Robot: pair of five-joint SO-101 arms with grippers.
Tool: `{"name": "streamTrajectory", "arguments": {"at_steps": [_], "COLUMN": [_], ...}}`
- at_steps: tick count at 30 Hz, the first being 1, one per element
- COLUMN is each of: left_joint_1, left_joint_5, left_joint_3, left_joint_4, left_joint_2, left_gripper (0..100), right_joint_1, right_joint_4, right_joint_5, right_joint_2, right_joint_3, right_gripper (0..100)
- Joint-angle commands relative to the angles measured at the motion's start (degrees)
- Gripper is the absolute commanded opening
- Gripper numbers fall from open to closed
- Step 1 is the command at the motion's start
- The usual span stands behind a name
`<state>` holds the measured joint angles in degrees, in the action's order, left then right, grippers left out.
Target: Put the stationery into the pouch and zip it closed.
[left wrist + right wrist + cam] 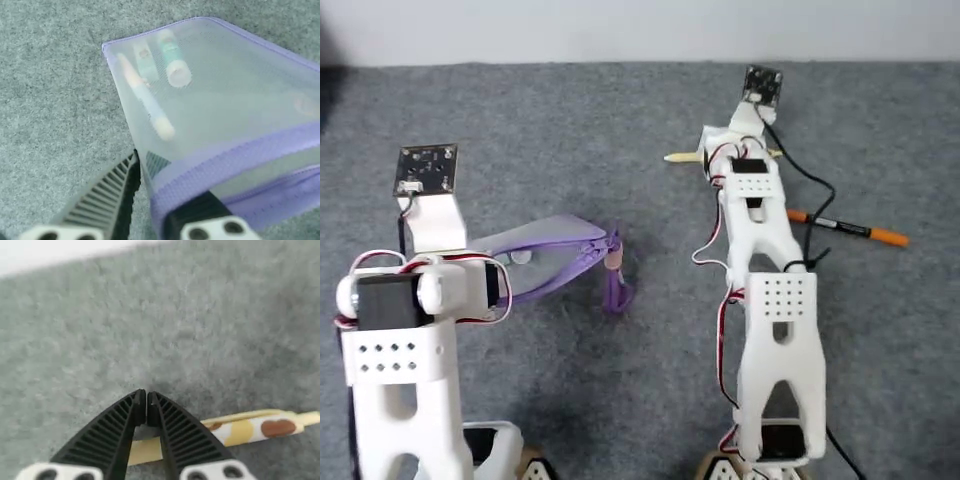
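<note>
The left jaws pinch the purple pouch [225, 100] by its edge, steadying it (some stationery inside); the right jaws hover shut and empty over a cream pen [250, 430] on the worktop [620, 400], likely for loading.

Left: pouch [555, 255], pens [145, 100] inside; right: marker [847, 229], second pen [685, 157] behind it.

A translucent purple pouch [555, 255] holds three stationery pieces [145, 102]. A cream spotted pen [685, 157] lies well apart from the pouch, and an orange pen [845, 228] farther still.
</note>
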<state>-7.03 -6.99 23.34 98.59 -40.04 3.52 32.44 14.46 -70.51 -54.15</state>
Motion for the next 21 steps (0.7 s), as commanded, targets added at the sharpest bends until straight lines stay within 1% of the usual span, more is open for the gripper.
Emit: {"name": "streamTrajectory", "arguments": {"at_steps": [1, 6, 8, 11, 14, 16, 18, 21], "left_joint_1": [0.09, 0.18, 0.35, 0.44, 0.44, 0.44, 0.44, 0.53], "left_joint_5": [-0.26, -0.26, -0.26, -0.26, -0.26, -0.26, -0.26, -0.26], "left_joint_3": [0.13, 0.13, 0.13, 0.13, 0.04, 0.04, 0.13, 0.13], "left_joint_4": [-0.70, -0.70, -0.70, -0.70, -0.70, -0.70, -0.70, -0.70], "left_joint_2": [0.53, 0.44, 0.44, 0.70, 0.79, 0.70, 0.62, 0.62], "left_gripper": [1, 1, 1, 1, 1, 1, 1, 1], "right_joint_1": [-0.04, -0.57, -0.66, -0.66, -0.57, -0.66, -1.19, -0.92], "right_joint_4": [13.14, 40.13, 48.75, 59.65, 67.82, 70.55, 70.02, 65.27], "right_joint_5": [0.26, 0.35, 0.35, 0.26, 0.18, 0.18, 0.26, 0.70], "right_joint_2": [-2.77, -4.79, -5.05, -5.14, -4.53, -4.00, -2.86, -0.84], "right_joint_3": [-14.95, -30.24, -35.60, -41.32, -42.29, -42.29, -42.29, -42.29], "right_gripper": [1.4, 1.4, 1.4, 1.4, 1.5, 1.5, 1.5, 1.5]}}
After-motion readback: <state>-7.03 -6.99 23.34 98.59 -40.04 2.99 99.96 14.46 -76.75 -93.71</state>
